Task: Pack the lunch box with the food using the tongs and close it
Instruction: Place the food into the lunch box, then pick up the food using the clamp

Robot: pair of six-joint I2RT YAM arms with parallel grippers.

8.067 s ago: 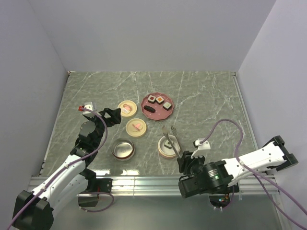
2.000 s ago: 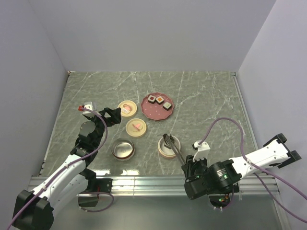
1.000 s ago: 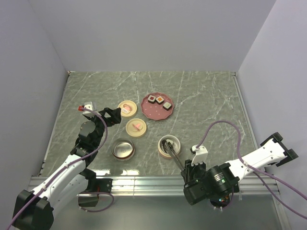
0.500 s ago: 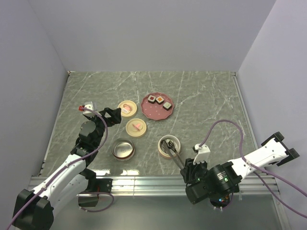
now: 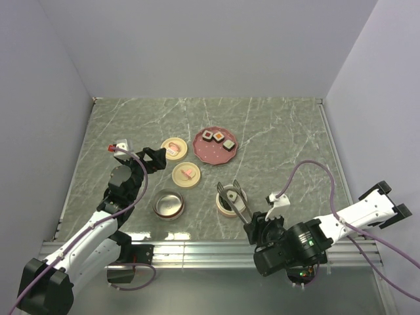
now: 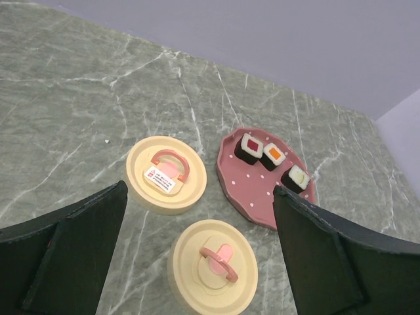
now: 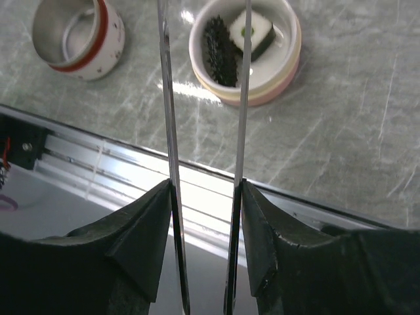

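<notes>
Sitting plated — three pieces (image 6: 274, 155); boxed — seemingly two.

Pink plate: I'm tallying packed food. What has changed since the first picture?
The dark piece went from the pink plate into the cream cup. The tongs in the right tool let it go and spread. Three cubes, both lids and left tool stayed.

The table (image 5: 289, 131) is grey-green marble with thin white veins. The plate (image 6: 259, 200) is dusty pink with small white dots. Its dark-sided rolls are a red-topped cube (image 6: 250, 147), an orange-topped cube (image 6: 274, 155) and a pale-green-topped cube (image 6: 296, 176). Both lids (image 6: 166, 174) (image 6: 212, 266) are cream with pink loop handles. The bowl (image 7: 289, 62) is cream above pink, the tin (image 7: 108, 36) white, speckled and red-banded. The tongs (image 7: 165, 98) are grey.
</notes>
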